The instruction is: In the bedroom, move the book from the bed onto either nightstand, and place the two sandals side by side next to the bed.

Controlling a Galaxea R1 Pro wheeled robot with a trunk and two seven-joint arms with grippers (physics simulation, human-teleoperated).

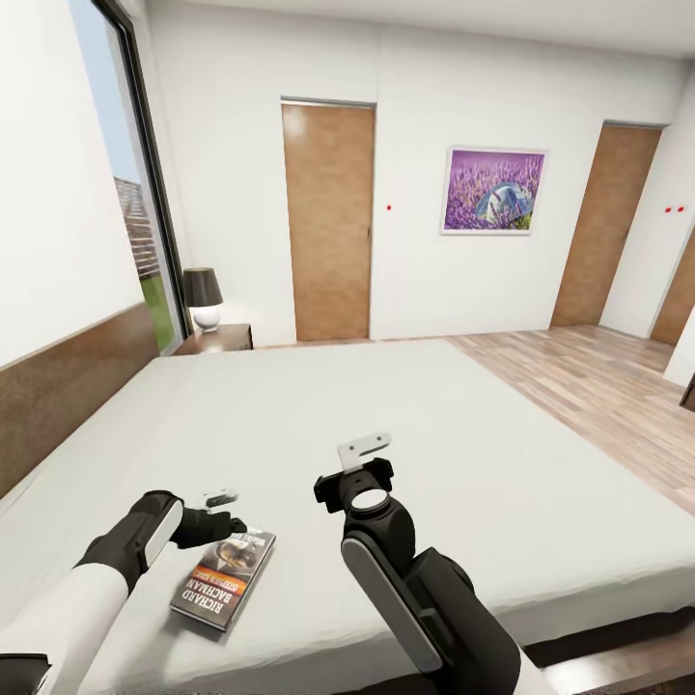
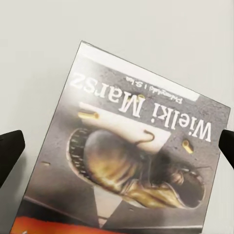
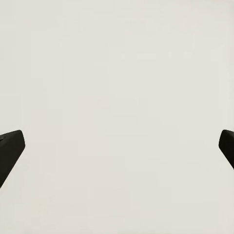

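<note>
Mattress of the bed (image 1: 405, 425), pale grey-white, is seen spread across most of the head view, with the dark brown headboard (image 1: 68, 381) running along its left side. The book (image 1: 224, 577) is laid flat on the mattress near the near edge, its cover up, with white "RICHARD BACHMAN" lettering beside an orange band. The left arm is bent at the elbow and reached in from the lower left, its forearm angled over the bed, and the left gripper (image 1: 227, 516) is held just above the far end of the book; in the left wrist view the book (image 2: 131, 156) is framed between the two dark fingertips (image 2: 9, 151), which are spread wide and are not touching it, so the gripper is released. The right arm is raised from the lower middle and pointed forward over bare mattress, and the right gripper (image 1: 362, 449) is likewise spread apart and grasps nothing, as the right wrist view shows. A nightstand (image 1: 220, 338) with a lamp (image 1: 203, 297) on it is placed at the far corner of the bed, beside the window (image 1: 125, 193).
</note>
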